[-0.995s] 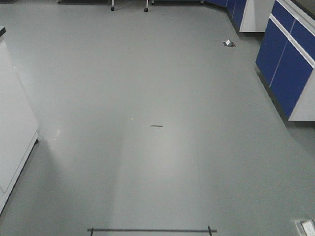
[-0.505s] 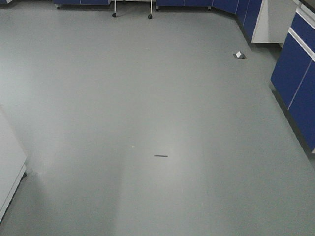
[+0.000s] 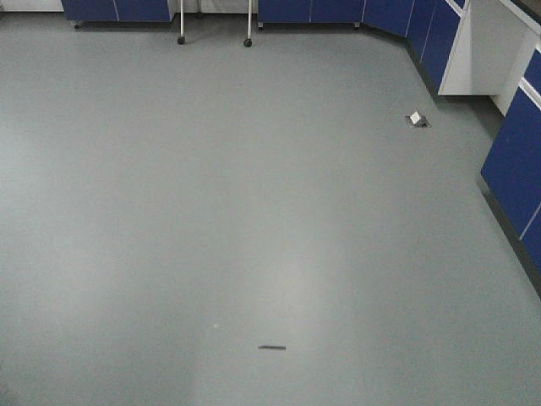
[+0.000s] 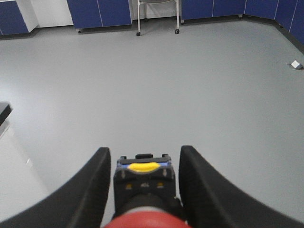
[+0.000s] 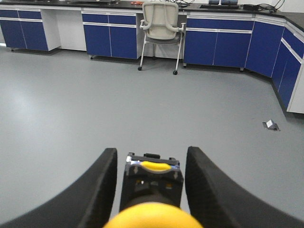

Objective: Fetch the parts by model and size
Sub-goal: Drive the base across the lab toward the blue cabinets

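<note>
Grey lab floor [image 3: 254, 203] fills the front view. Blue cabinets [image 3: 313, 10] run along the wall at 12 o'clock, with more cabinet doors [image 3: 514, 161] down the 3 o'clock side. Two caster legs [image 3: 248, 34] at 12 o'clock, a bit left of centre. Small white floor box [image 3: 416, 119] at 2 o'clock. Short dark strip [image 3: 272, 347] lies flat on the floor at 6 o'clock.

Left wrist view: left fingers [image 4: 90, 190] are black and curved, one on each side of the red button [image 4: 145, 187] at 6 o'clock. The red cap is nearest the camera, cut off by the bottom edge. Its black body points away, with a blue end and a yellow insert at the far tip. The fingers pinch the button low down; their tips flare outward, clear of the body. The button is carried in the air above the floor.

Right wrist view: same layout. Right fingers [image 5: 213, 190] pinch the yellow button [image 5: 153, 187] at 6 o'clock, yellow cap nearest the camera, black body pointing away, blue end and yellow insert at the tip. It too is in the air above the floor. Office chair [image 5: 160, 21] at 12 o'clock against the cabinets.
</note>
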Controlling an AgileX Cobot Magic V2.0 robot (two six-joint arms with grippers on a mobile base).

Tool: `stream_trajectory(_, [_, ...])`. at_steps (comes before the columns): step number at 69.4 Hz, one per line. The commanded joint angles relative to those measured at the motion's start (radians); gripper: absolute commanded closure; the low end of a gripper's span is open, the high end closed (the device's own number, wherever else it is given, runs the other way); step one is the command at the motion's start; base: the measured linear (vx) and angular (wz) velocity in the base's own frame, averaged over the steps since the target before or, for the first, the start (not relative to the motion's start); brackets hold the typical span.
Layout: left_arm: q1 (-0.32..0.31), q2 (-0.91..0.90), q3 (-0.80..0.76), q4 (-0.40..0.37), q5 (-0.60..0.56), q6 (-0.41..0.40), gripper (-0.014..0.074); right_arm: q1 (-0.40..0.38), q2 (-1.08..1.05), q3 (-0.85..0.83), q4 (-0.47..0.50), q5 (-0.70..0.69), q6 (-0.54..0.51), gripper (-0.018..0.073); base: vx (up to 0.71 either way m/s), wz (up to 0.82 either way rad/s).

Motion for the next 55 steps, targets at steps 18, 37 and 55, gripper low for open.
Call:
stream_trajectory(18, [-0.001,0.015,-0.025,0.011,-0.079,-0.001,0.0603,-0.001,0.01,-0.031,-0.011,-0.087,-0.008,0.0564,0.6,-0.05])
stream_trajectory(37, [-0.001,0.015,-0.025,0.011,-0.078,-0.001,0.0603,-0.001,0.01,-0.031,-0.011,-0.087,-0.008,0.0564,0.6,0.01])
stream_trajectory(55, [-0.001,0.015,-0.025,0.011,-0.078,-0.001,0.0603,-0.001,0.01,-0.031,-0.011,-0.087,-0.008,0.0564,0.61,0.04])
